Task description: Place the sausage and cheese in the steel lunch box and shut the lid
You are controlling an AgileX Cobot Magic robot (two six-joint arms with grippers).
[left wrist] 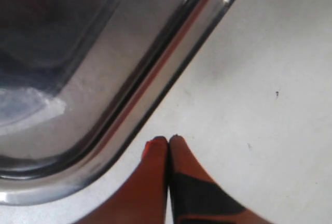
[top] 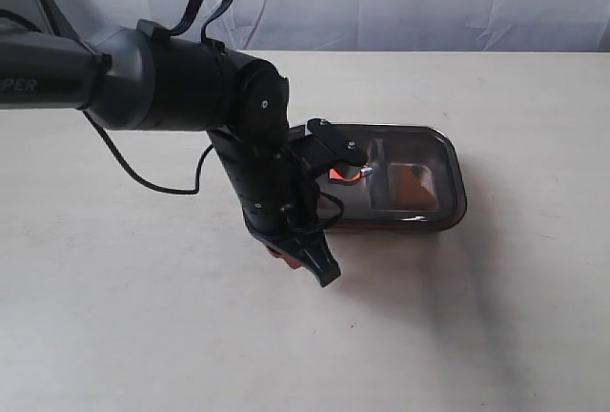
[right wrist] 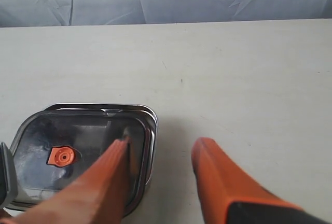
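Note:
The steel lunch box point(top: 456, 214) lies on the table with the dark translucent lid point(top: 400, 150) on top of it. The lid's orange valve point(top: 345, 174) shows left of its centre. An orange-yellow shape, the cheese point(top: 416, 186), shows dimly through the lid in the right compartment. The sausage is hidden. My left gripper point(left wrist: 168, 140) is shut and empty, its tips above the table just outside the box's steel rim point(left wrist: 171, 76) at the front left corner. My right gripper point(right wrist: 161, 146) is open high above the table, away from the box.
The left arm point(top: 172, 78) reaches in from the left and covers the box's left half. A black cable point(top: 143, 178) loops on the table beside it. A pale cloth backdrop point(top: 381, 2) runs along the table's far edge.

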